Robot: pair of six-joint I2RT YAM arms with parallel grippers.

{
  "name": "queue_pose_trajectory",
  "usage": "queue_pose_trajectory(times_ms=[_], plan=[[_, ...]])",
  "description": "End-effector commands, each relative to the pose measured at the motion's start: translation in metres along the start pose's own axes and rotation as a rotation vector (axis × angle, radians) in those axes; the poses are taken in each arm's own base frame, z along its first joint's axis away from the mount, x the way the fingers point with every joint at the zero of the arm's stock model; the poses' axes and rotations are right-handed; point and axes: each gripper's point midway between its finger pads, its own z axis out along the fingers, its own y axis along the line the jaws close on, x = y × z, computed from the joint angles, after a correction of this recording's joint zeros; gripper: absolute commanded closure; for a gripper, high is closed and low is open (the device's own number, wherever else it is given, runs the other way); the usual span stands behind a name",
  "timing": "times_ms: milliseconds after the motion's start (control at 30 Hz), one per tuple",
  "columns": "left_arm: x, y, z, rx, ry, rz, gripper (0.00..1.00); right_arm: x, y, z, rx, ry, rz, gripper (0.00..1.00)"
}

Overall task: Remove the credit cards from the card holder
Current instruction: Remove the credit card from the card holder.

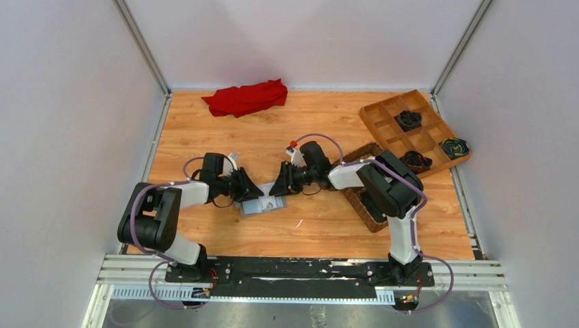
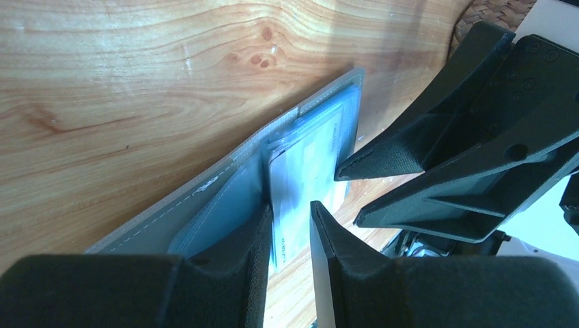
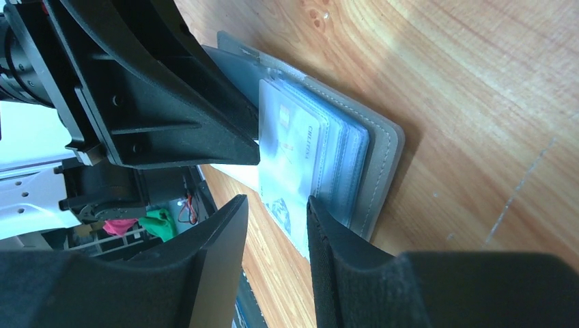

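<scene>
Wallet [image 3: 379, 158] lies open flat on desk [image 1: 328, 225], slots up, just under both hands. Pale card [image 3: 287, 157] sticks partway out of its slot, long axis running back toward right hand [image 3: 273, 202]. Its free end sits between that hand's fingers, which are narrow and not closed. Left hand [image 2: 288, 208] is also narrow, straddling the card's edge over the wallet; contact unclear. Right hand looks better lined up to pull.

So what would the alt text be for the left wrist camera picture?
An open grey card holder lies on a wooden table, a pale card poking from its slot. The left gripper straddles the card's near end, fingers apart; the right gripper reaches in from the right.
</scene>
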Motion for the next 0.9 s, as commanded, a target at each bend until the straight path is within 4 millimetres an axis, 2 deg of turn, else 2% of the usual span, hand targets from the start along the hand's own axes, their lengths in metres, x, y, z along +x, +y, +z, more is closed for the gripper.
queue_pose_trajectory(times_ms=[0,67,267,400,500,633,867], plan=[[0.008,-0.01,-0.004,0.056,0.026,0.024,0.72,0.014,-0.018,0.009,0.018,0.03,0.047,0.58],[0.01,-0.008,-0.004,0.052,0.025,0.023,0.75,0.014,-0.017,0.008,0.011,0.029,0.048,0.58],[0.008,-0.009,-0.004,0.07,-0.003,0.063,0.91,0.014,-0.025,0.005,0.044,0.018,0.058,0.59],[0.003,-0.019,-0.001,0.118,0.002,0.083,0.92,0.01,-0.034,-0.006,0.069,-0.011,0.074,0.59],[0.0,-0.025,0.004,0.128,0.007,0.114,0.89,0.007,-0.039,-0.015,0.081,-0.03,0.079,0.59],[-0.015,-0.039,0.016,0.154,0.012,0.144,0.84,0.001,-0.043,-0.023,0.087,-0.042,0.079,0.59],[-0.023,-0.037,0.026,0.136,0.014,0.125,0.67,-0.012,-0.042,-0.03,0.08,-0.069,0.071,0.6]])
